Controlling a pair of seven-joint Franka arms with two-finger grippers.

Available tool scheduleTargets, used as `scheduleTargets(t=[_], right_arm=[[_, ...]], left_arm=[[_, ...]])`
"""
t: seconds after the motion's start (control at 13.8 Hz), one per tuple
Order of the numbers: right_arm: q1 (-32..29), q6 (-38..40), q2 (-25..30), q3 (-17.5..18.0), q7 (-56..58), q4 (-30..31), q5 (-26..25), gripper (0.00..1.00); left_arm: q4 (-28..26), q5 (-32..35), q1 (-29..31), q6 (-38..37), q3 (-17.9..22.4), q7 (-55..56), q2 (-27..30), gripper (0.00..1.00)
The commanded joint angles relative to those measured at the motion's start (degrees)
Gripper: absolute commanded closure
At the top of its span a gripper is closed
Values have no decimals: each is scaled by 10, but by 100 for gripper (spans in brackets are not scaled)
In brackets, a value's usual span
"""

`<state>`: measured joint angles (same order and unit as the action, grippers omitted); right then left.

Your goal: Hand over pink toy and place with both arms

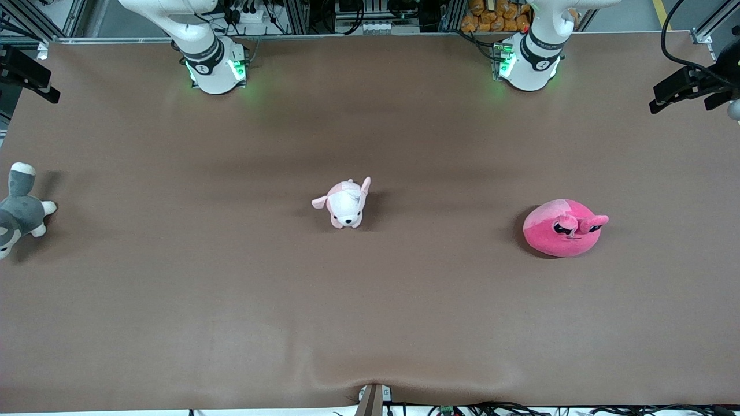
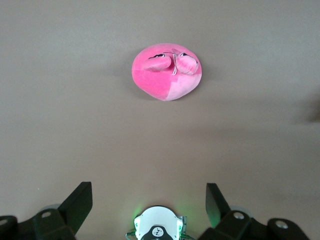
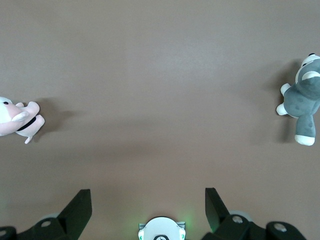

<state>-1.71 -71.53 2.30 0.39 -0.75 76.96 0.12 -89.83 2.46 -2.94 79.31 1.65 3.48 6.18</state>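
Pink toy (image 2: 167, 77) below spread left hand (image 2: 149, 206)

Bare table (image 1: 173, 300) rings the pink toy (image 1: 561, 228) — puppy plush (image 1: 346, 203) well apart.

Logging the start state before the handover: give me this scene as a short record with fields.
pink toy: on the table, toward the left arm's end, untouched
puppy plush: mid-table
husky plush: at the right arm's end
left gripper: open, raised above the table, toy in its view
right gripper: open, raised above bare table
handover: not yet begun
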Motion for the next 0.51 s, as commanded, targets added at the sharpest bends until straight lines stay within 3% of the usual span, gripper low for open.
scheduleTargets(t=[0.0,0.43], right_arm=[[-13,2,1,7,7,-1,13,0],[-15,3,1,6,7,-1,24,0]], left_arm=[[16,12,0,-16,-2,-13,-4,0],[35,35,-1,-16,1,-10,-11,0]])
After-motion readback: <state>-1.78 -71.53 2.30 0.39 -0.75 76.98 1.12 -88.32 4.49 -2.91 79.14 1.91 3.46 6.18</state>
